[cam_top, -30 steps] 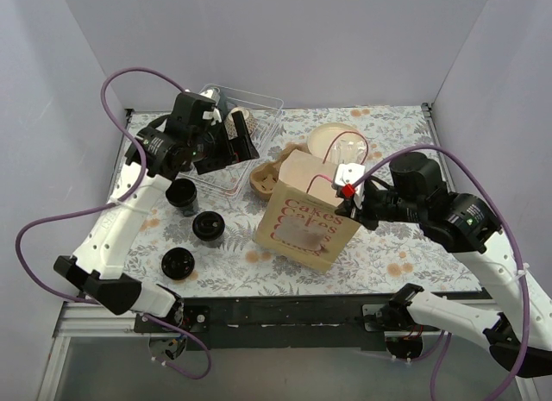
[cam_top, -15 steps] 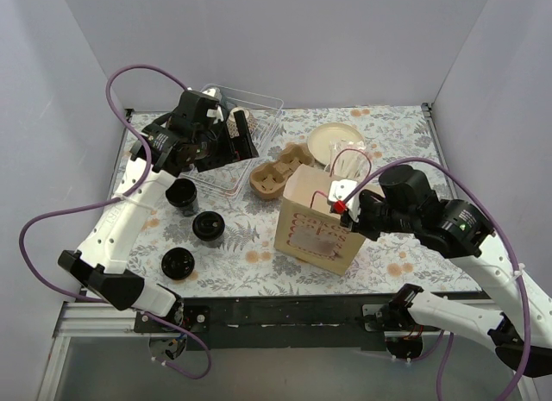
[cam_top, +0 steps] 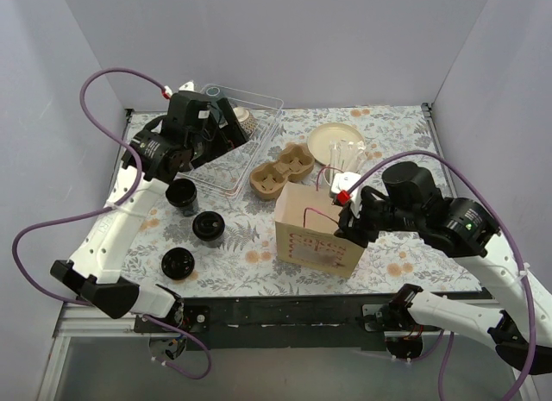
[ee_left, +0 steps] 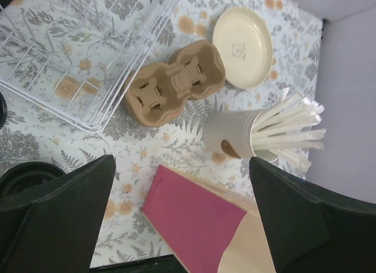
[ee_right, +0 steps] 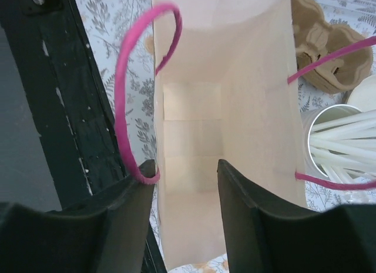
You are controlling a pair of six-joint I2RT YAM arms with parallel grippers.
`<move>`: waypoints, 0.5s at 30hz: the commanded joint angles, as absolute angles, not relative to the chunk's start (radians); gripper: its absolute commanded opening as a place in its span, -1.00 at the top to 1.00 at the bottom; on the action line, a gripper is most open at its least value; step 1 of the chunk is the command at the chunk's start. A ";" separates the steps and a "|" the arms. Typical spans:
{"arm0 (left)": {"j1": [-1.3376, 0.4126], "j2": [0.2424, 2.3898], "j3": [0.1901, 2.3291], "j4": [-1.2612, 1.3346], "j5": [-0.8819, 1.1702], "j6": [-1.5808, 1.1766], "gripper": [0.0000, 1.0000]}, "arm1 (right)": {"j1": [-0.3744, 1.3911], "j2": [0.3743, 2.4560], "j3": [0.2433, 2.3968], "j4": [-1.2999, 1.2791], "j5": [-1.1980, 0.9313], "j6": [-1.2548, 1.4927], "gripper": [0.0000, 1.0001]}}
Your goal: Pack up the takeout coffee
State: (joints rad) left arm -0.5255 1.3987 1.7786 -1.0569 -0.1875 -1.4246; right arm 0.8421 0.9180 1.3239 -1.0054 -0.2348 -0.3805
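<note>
Takeout coffee [cam_top: 208, 226] unmoved | bag [cam_top: 315, 237] now upright | right fingers [cam_top: 348, 220] parting

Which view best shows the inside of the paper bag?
Right wrist: it looks straight down into the open paper bag, whose bottom is bare. Top external shows its printed outside and just part of its inside walls; left wrist catches just a corner at the bottom edge.
</note>
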 commanded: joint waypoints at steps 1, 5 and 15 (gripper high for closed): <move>-0.525 1.373 1.836 -1.046 -0.319 -1.538 -0.96 | 0.847 0.910 1.428 -0.945 -0.284 -0.218 -0.14; -0.523 1.451 1.925 -1.109 -0.336 -1.550 -0.87 | 0.847 0.908 1.486 -0.888 -0.298 -0.094 -0.16; -0.525 1.658 1.936 -0.993 -0.140 -0.967 -0.82 | 0.847 0.882 1.586 -0.706 -0.051 0.207 -0.14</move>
State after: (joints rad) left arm -0.5255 1.5482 1.8576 -1.0061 -0.2283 -1.2530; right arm 0.8429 0.8932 1.5013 -0.8227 -0.1619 0.0597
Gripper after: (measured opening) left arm 0.908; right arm 0.576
